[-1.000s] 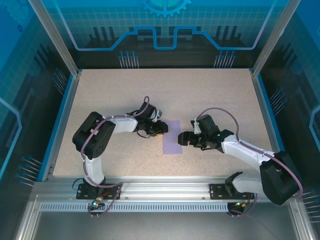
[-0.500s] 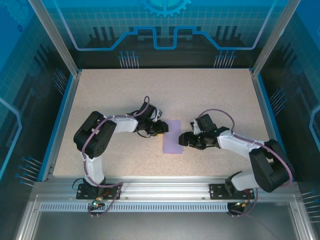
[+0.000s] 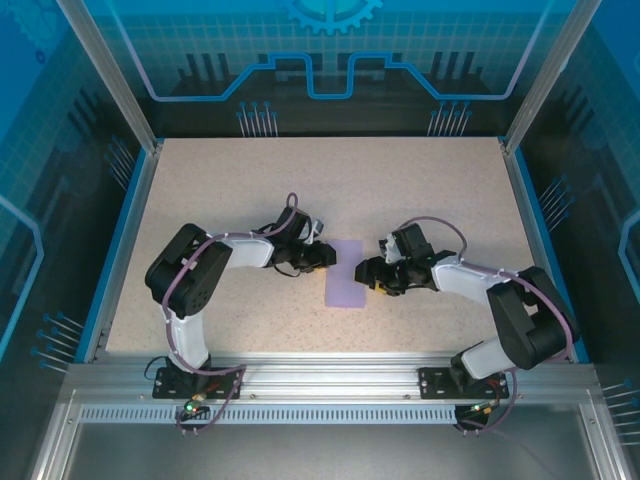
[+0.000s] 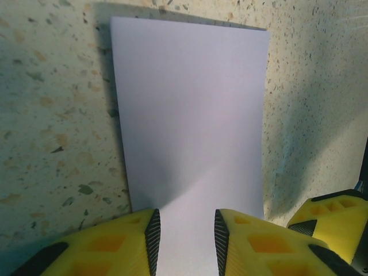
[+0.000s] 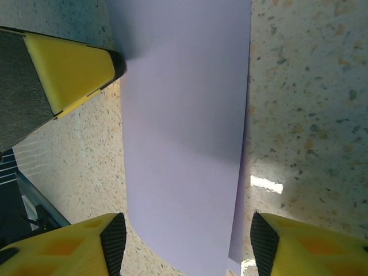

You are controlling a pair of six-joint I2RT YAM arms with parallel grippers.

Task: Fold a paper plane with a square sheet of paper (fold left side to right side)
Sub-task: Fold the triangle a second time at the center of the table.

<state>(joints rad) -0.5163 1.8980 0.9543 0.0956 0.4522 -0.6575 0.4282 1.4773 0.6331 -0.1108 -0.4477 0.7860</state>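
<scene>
The square sheet of paper (image 3: pixel 345 273) lies flat on the speckled table as a lavender rectangle, folded in half. In the right wrist view its lower layer peeks out along the right edge of the paper (image 5: pixel 184 144). My left gripper (image 3: pixel 328 256) sits at the sheet's upper left edge. In the left wrist view its yellow fingers stand a little apart over the paper (image 4: pixel 190 115), around my left gripper's gap (image 4: pixel 185 241). My right gripper (image 3: pixel 366 274) is at the sheet's right edge, open wide, straddling the paper's short end (image 5: pixel 183 244) without clamping it.
The bare speckled table (image 3: pixel 350 190) stretches far behind the arms, with blue rails at both sides. A yellow finger of the other gripper (image 5: pixel 69 69) shows at the paper's far corner in the right wrist view. An aluminium frame runs along the near edge.
The right arm's elbow has swung inward and up toward the paper, and the right jaws have narrowed. The left arm and the paper have stayed put.
</scene>
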